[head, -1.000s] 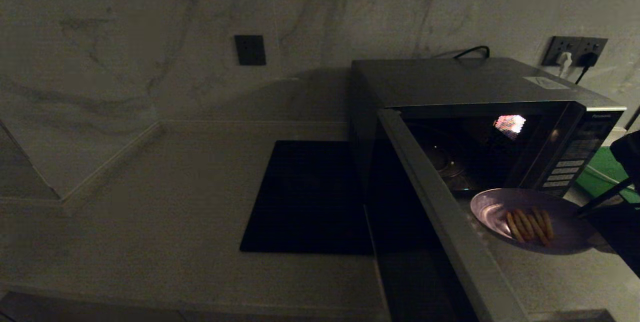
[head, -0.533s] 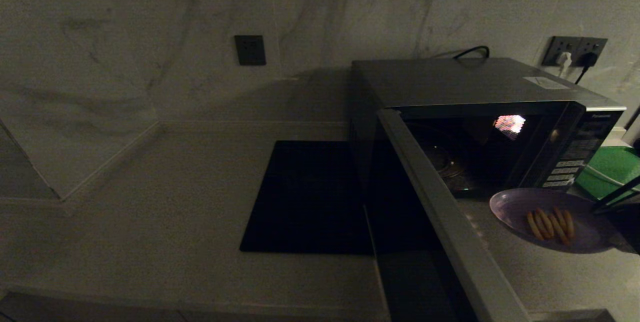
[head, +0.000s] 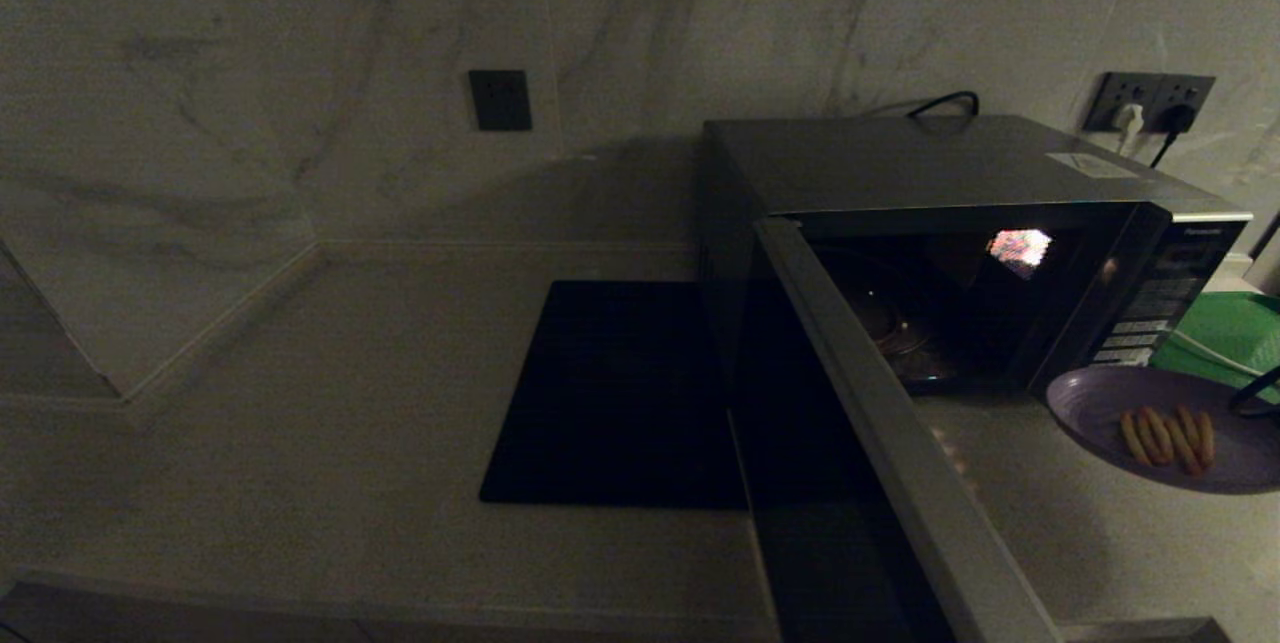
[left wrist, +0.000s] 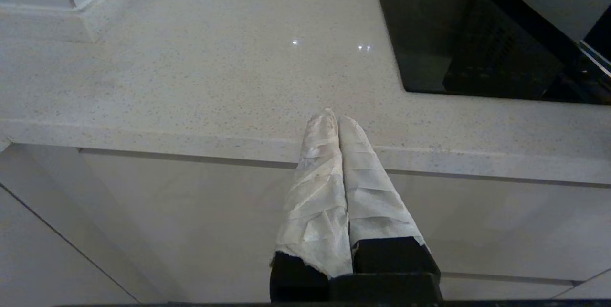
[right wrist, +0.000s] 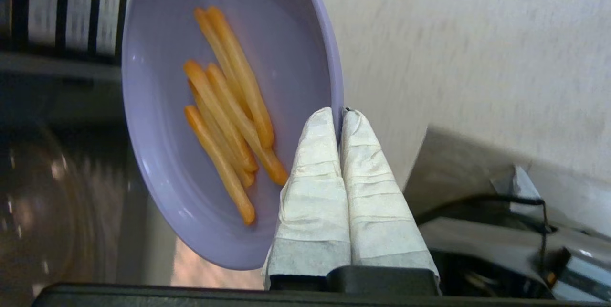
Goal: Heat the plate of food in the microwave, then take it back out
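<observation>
Head view: one microwave (head: 960,223) stands at the back right of the tabletop (head: 350,403), its door (head: 880,443) swung wide open toward the front edge and its dark cavity bare. One flat black mat (head: 615,393) lies on the tabletop just left of the microwave. One purple plate of food (head: 1165,423) sits out in front of the microwave's button panel, near the tabletop's right edge, outside the cavity. Four or five fries (head: 1165,435) lie side by side on it. A green tray (head: 1225,328) shows behind the plate at the far right. On the wall there is one dark switch plate (head: 500,100) and one double socket (head: 1150,101) with two plugs in it. Only a dark sliver of the right arm shows at the plate's right rim.

Left wrist view: the left gripper (left wrist: 336,121) hangs off the tabletop's front edge, away from everything, its two white-wrapped fingers (left wrist: 320,164) pressed together on nothing.

Right wrist view: the right gripper (right wrist: 338,115) has its two wrapped fingers (right wrist: 317,154) pinched tight on the plate's rim, one inside and one outside. About five fries lie in a loose bundle across the plate's middle.
</observation>
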You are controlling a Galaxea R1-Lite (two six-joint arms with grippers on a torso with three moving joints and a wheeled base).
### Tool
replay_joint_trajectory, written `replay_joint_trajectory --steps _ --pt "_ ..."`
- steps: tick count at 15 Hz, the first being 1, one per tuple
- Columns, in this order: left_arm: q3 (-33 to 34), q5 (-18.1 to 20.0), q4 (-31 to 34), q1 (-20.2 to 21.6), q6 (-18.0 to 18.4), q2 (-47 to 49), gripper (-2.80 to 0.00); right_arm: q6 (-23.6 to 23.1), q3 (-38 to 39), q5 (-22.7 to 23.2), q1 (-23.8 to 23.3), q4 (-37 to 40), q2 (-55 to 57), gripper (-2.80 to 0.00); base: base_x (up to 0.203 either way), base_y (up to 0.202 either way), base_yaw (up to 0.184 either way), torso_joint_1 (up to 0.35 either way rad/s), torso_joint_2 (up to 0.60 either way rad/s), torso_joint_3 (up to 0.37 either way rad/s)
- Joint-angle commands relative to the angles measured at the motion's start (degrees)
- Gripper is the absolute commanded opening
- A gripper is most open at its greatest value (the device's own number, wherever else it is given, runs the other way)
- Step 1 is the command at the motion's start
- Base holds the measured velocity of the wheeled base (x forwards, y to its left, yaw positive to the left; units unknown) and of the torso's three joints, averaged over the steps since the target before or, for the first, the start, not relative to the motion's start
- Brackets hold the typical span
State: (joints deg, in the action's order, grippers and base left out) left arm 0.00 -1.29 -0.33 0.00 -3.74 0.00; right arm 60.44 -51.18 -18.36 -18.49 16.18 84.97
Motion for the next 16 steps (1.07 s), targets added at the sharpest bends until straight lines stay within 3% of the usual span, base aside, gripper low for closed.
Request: replay_joint_trajectory --steps 1,10,16 --pt "0.0 -0.03 -0.02 0.0 -0.04 -0.09 -2.8 -1.15 0.08 0.2 -3.96 -2.0 2.46 -2.8 0.0 0.0 0.0 0.0 0.0 0.0" --pt "0.0 -0.03 -0.02 0.0 -0.04 -0.09 -2.8 -8.37 1.34 6.02 -17.72 -16.37 12.55 -2.8 0.0 0.0 0.0 0.0 0.0 0.0" --pt "-0.05 -0.03 -0.02 0.0 -0.04 -0.09 -2.8 -8.93 1.43 7.8 -20.57 -18.84 16.69 -2.8 0.0 0.0 0.0 0.0 0.0 0.0"
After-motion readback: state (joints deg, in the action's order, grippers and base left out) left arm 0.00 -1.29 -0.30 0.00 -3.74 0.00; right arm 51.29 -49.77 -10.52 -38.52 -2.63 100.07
